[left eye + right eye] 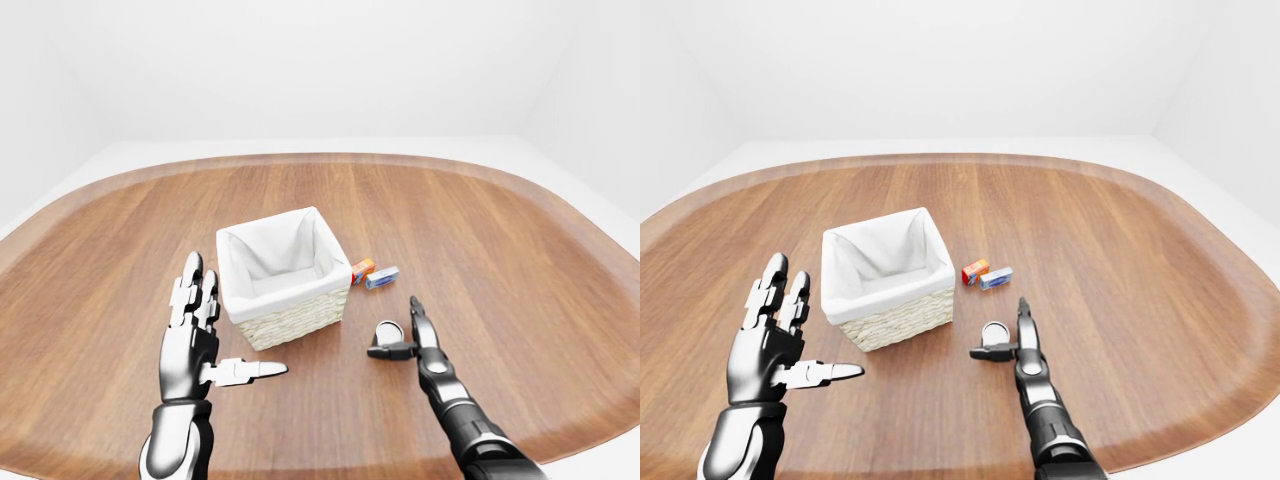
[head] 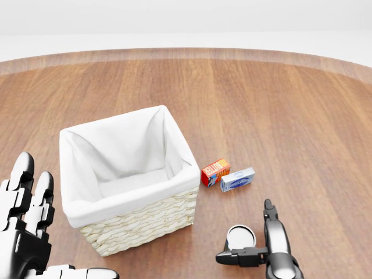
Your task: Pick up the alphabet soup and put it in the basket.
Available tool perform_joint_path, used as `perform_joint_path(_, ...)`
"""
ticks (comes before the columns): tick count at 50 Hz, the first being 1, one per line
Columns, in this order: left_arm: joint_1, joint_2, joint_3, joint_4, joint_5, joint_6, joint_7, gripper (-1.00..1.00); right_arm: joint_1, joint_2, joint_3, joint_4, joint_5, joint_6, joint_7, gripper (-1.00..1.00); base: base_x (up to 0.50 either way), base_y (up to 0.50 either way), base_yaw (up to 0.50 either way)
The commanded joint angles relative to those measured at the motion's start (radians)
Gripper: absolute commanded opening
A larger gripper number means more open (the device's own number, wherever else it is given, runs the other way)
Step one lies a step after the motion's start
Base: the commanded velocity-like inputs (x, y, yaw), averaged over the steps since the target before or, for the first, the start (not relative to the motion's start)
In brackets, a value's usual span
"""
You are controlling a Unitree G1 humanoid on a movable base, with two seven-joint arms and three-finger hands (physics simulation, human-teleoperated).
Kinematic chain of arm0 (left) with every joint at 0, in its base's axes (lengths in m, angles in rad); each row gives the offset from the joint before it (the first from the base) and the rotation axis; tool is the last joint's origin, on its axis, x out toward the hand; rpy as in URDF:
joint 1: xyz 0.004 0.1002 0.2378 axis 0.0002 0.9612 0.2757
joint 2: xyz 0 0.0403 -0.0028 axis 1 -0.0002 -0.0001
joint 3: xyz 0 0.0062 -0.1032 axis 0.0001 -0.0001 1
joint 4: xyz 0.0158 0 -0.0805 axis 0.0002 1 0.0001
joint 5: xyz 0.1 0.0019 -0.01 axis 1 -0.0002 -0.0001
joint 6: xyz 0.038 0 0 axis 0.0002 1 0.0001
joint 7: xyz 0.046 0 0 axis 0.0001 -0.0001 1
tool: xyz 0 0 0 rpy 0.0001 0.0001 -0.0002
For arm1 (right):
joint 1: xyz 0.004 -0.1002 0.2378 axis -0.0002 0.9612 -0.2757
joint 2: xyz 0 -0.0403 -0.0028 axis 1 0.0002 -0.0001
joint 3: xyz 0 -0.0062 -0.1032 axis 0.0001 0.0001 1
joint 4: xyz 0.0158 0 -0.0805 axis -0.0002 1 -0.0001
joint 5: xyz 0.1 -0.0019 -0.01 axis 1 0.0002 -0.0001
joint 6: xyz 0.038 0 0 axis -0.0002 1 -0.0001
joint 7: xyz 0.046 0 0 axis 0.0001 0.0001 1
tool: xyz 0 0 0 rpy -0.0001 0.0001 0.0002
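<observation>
Silver alphabet soup [image 2: 240, 236] lid beside right hand [image 1: 405, 335] — eye views show open left hand [image 1: 775, 335] whole

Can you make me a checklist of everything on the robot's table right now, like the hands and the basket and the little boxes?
Surface: round wooden table, bare wood.
Job's things: alphabet soup, upright, beside the right hand; basket, wicker with white liner, nothing seen inside.
Clutter: orange box and blue-and-white box, side by side, right of the basket.
Hands: left hand open, raised, holding nothing; right hand open, thumb by the can, not closed round it.
Cables: nothing seen.
Surroundings: plain white walls.
</observation>
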State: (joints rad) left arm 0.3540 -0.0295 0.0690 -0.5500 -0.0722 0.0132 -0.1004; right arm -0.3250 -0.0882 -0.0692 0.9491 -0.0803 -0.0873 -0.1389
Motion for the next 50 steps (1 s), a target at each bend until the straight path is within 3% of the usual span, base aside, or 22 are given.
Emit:
perform_joint_path(1, -0.005, 0.0, 0.001, 0.004, 0.0, 0.002, 0.001, 1.0, -0.046, 0.001, 0.006, 0.121, -0.014, 0.0, -0.021, 1.0, 0.0, 0.0, 0.0)
perform_joint_path(21, 0.002, 0.002, -0.02, 0.005, 0.015, -0.004, 0.006, 1.0, -0.112, 0.031, 0.028, 0.305, -0.079, 0.0, -0.066, 1.0, 0.0, 0.0, 0.0)
perform_joint_path(50, 0.017, 0.01, -0.037, -0.001, 0.017, -0.016, 0.012, 1.0, -0.151, 0.034, 0.002, 0.354, -0.09, 0.0, -0.059, 1.0, 0.0, 0.0, 0.0)
